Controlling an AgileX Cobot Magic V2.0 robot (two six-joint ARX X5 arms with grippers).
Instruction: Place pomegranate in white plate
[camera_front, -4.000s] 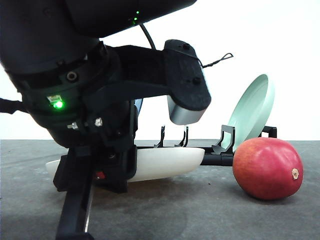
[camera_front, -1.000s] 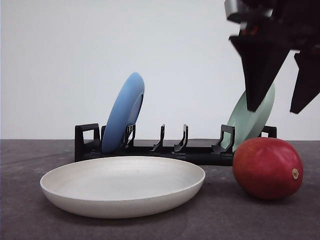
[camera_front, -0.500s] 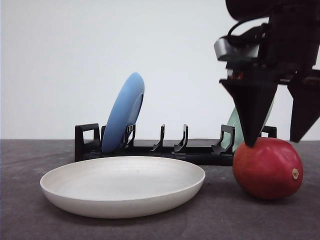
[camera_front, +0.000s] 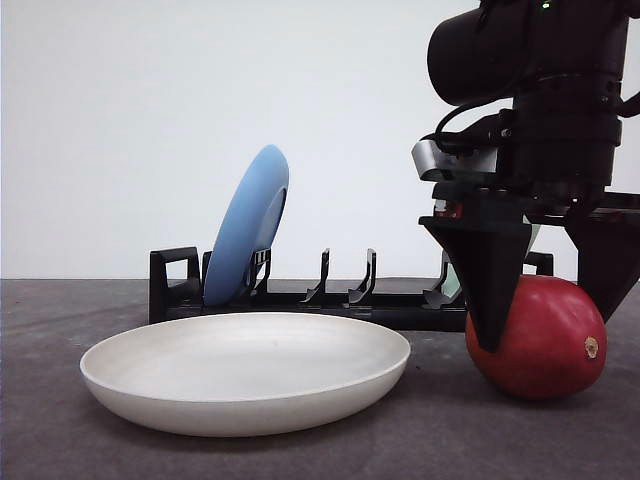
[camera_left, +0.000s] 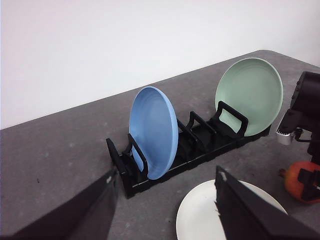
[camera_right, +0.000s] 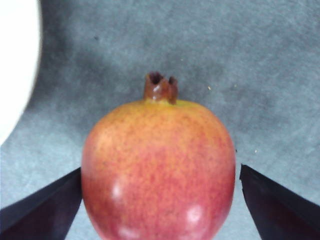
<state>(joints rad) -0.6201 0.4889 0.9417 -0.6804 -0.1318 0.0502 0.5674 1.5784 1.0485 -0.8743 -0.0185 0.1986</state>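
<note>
We see the right gripper (camera_front: 545, 335) lowered over the pomegranate (camera_front: 540, 338), its two dark fingers (camera_front: 490, 270) spread wide and standing one on each side of the fruit; from the front the nearer finger overlaps the fruit's left flank, yet we cannot tell whether it touches; in the right wrist view the fingertips (camera_right: 42, 212) sit just beside the red-orange skin with the crown pointing away from the wrist, and nothing is clamped; the pomegranate lies on the grey table (camera_front: 60, 440), just right of the white plate (camera_front: 245, 372) and in front of the black rack (camera_front: 310, 298); the rack carries a blue plate (camera_front: 247, 225) and a pale green plate (camera_left: 248, 95); the left gripper (camera_left: 165, 210) hangs high above the table, its fingers apart and holding nothing
</note>
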